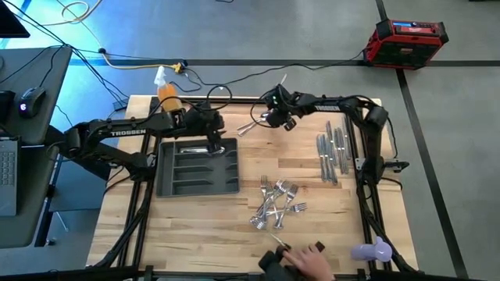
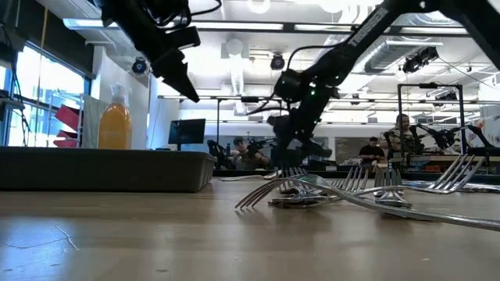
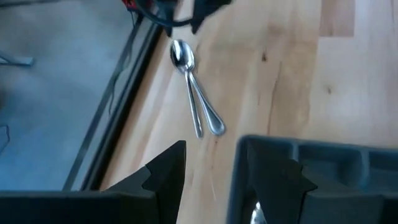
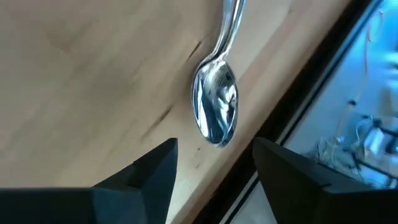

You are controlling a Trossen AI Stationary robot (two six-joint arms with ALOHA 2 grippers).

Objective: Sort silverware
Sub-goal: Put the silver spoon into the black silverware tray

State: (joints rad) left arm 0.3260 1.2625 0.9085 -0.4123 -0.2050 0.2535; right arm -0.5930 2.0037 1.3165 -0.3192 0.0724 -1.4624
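The right gripper hovered at the table's twelve o'clock edge, fingers parted and empty, above two spoons. The left gripper, also parted and empty, hung over the tray's two o'clock corner. Forks lay piled toward five o'clock, knives at three o'clock.

Tray sits left of centre on the table. Forks are piled right of it, toward the front. Knives lie in a row at the right. Spoons lie behind, near the back edge.
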